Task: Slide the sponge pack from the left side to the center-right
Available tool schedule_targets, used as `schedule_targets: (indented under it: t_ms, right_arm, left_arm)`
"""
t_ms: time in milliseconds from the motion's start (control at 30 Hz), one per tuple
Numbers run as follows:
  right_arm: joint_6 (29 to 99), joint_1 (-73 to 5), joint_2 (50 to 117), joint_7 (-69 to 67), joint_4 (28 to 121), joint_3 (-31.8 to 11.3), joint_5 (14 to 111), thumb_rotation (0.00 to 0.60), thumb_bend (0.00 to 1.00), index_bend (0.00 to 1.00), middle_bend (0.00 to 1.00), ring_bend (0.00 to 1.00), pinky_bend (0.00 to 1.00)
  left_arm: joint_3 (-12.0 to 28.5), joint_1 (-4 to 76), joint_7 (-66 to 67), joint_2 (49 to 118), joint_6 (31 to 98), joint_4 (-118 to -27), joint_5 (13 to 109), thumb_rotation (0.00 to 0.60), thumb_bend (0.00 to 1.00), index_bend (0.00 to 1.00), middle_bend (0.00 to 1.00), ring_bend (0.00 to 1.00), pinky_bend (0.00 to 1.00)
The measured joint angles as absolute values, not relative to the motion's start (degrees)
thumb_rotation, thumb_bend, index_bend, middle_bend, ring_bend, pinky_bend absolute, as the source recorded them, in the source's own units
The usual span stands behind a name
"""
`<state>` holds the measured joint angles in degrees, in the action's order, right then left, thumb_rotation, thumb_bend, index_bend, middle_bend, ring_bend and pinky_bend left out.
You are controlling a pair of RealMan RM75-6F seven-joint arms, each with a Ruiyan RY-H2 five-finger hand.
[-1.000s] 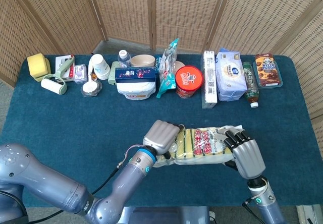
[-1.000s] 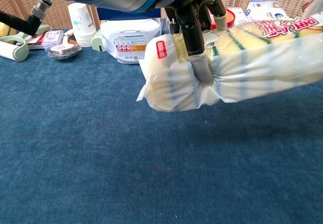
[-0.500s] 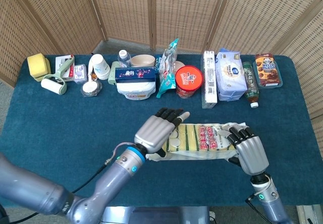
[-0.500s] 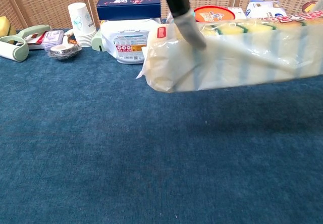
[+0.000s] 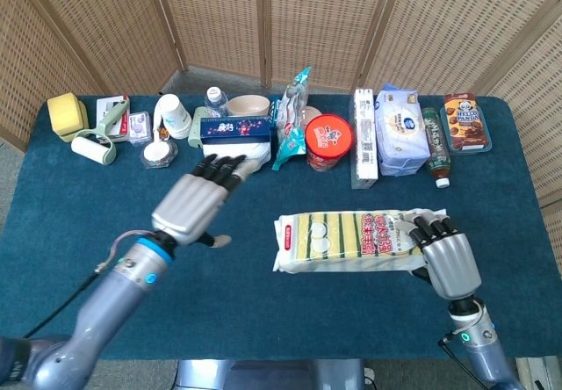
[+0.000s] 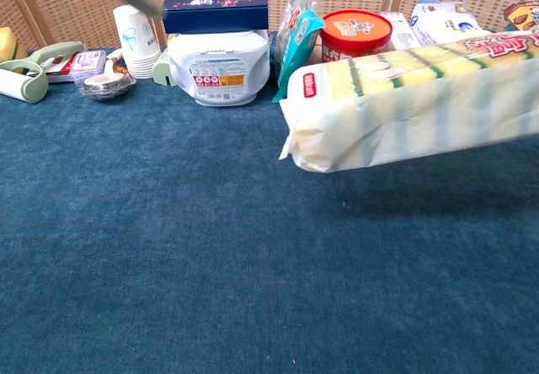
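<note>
Both hands: left hand (image 5: 195, 204) spread, right hand (image 5: 450, 258) gripping sponge pack (image 5: 347, 241).

Head view: high, looking steeply down over the whole table (image 5: 53, 223) toward the screen (image 5: 263, 21) behind. Chest view: low, near the tabletop, facing the same way. Shared: sponge pack (image 5: 347, 242) (image 6: 413, 100) and back-row goods
</note>
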<state>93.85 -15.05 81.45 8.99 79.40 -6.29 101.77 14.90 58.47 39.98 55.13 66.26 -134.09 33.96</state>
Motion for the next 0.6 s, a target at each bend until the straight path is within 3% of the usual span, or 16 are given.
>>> schedule_targets:
  t_ms: [200,333,600]
  right_arm:
    - [94.2,-14.9,80.9,9.4,79.2,-6.6,101.2,0.600,0.40,0.80,0.81,0.62,0.83]
    - [94.3,-14.9,80.7,9.7,79.0,-6.7,100.9,0.600,0.40,0.80,0.81,0.62,0.83]
    - [94.7,-14.8,80.6,10.2,78.7,-6.8,100.6,0.600,0.40,0.80,0.81,0.62,0.83]
  left_arm:
    - [6.7,46.6,34.2,50.6,68.4,-129.2,55.9,0.600,0.00,0.00,0.00,0.00,0.01]
    - [2.2,38.3,23.9,49.6,71.6,-119.9,68.5,0.600,0.00,0.00,0.00,0.00,0.01]
    - [-3.4,24.2,3.8,53.2,79.9,-94.9,77.4,0.600,0.00,0.00,0.00,0.00,0.01]
